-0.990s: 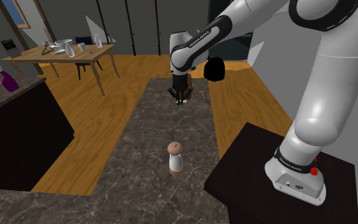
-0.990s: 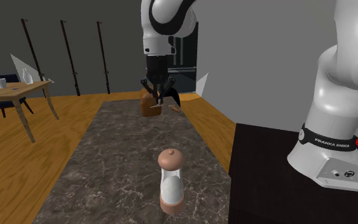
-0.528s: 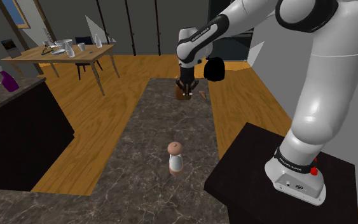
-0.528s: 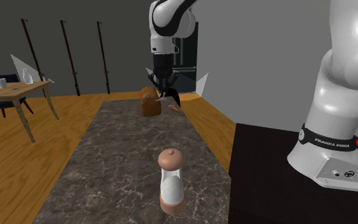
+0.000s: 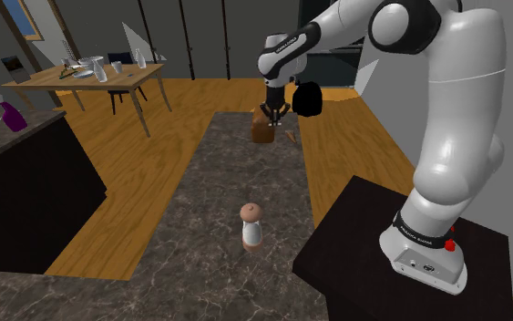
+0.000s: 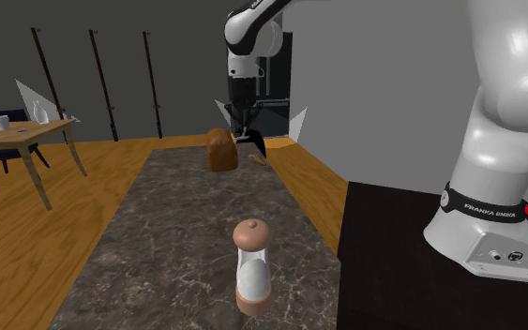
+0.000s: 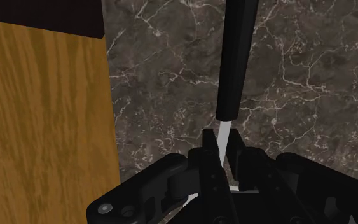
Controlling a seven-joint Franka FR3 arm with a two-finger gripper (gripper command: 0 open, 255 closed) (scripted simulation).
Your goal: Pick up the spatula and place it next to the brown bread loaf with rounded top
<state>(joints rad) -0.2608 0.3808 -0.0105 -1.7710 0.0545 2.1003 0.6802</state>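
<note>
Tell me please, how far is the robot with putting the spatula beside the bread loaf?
Done: the spatula is picked up; the gripper is shut on its thin pale shaft. In hand: the gripper hangs above the dark counter, just beside the brown loaf. Left: lower the spatula onto the counter next to the loaf, open the gripper and move away.

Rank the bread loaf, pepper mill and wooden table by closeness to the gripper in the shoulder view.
1. Bread loaf, just beside and below the gripper.
2. Pepper mill, midway down the counter, nearer the camera.
3. Wooden table, far left across the floor.
</note>
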